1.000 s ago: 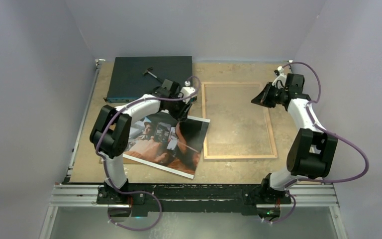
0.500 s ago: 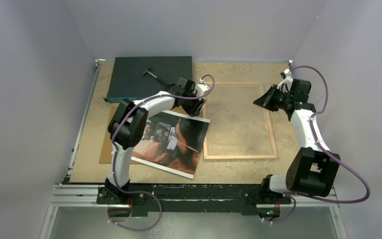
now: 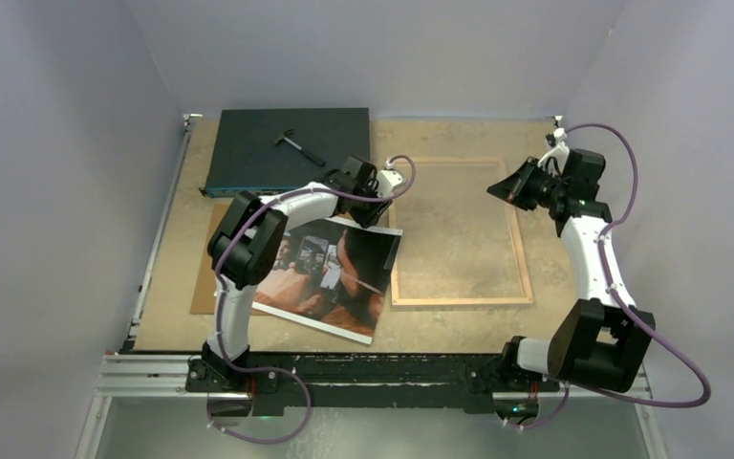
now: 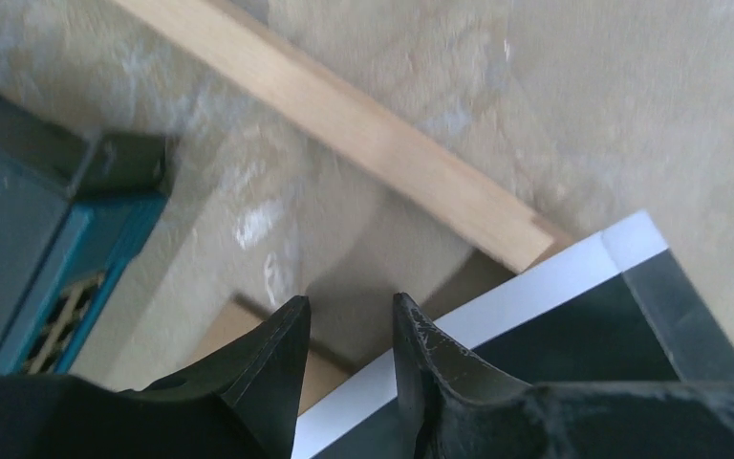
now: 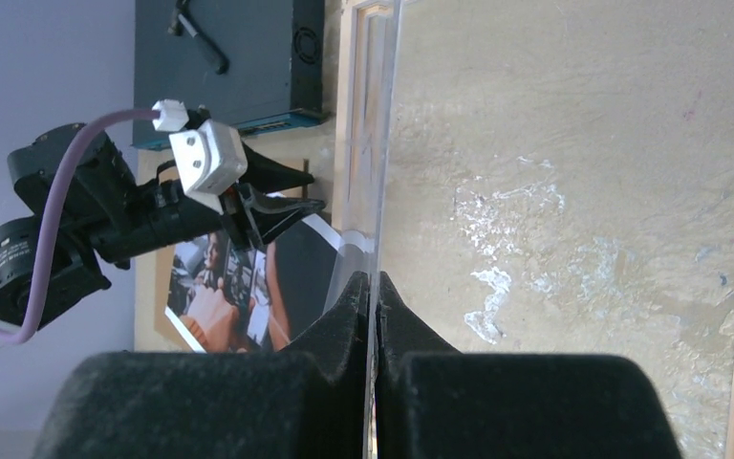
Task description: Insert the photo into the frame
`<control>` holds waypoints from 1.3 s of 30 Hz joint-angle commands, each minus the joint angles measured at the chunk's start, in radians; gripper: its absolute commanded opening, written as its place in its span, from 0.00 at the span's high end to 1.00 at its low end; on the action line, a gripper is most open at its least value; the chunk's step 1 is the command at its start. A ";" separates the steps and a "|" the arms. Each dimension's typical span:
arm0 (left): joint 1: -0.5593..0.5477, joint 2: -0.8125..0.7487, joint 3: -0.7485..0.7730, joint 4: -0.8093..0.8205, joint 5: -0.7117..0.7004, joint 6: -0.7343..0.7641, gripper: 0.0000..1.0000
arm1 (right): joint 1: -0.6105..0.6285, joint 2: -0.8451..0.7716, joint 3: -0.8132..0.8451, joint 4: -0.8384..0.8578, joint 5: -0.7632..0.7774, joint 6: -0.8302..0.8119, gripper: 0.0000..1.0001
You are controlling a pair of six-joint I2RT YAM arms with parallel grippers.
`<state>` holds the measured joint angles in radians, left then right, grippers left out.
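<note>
The photo (image 3: 325,273) lies face up left of the frame (image 3: 459,300), on a brown backing board (image 3: 203,292). The frame lies flat with its light wood rim up. My left gripper (image 3: 375,198) is open and empty, low over the photo's top right corner. In the left wrist view its fingertips (image 4: 349,311) straddle the photo's white border (image 4: 535,292), with the frame's rail (image 4: 363,129) just beyond. My right gripper (image 3: 497,188) is over the frame's right part. In the right wrist view it (image 5: 375,282) is shut on the edge of a clear pane (image 5: 382,143) held tilted up.
A dark flat box (image 3: 282,148) with a small tool (image 3: 296,143) on top sits at the back left; its teal edge shows in the left wrist view (image 4: 48,277). Grey walls close in the table on three sides.
My left gripper has moved right, from above the photo's top edge to its top right corner by the frame's left rail. My right gripper has risen slightly.
</note>
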<state>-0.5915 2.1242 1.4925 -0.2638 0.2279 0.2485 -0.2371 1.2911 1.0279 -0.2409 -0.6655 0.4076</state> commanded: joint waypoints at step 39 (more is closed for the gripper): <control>-0.242 -0.421 -0.418 -0.086 0.134 0.138 0.61 | -0.033 -0.021 0.190 0.085 0.199 0.134 1.00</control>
<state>-0.7963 1.7416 1.1122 -0.3614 0.3664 0.3531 -0.2676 1.2831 1.1633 -0.1429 -0.5056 0.5568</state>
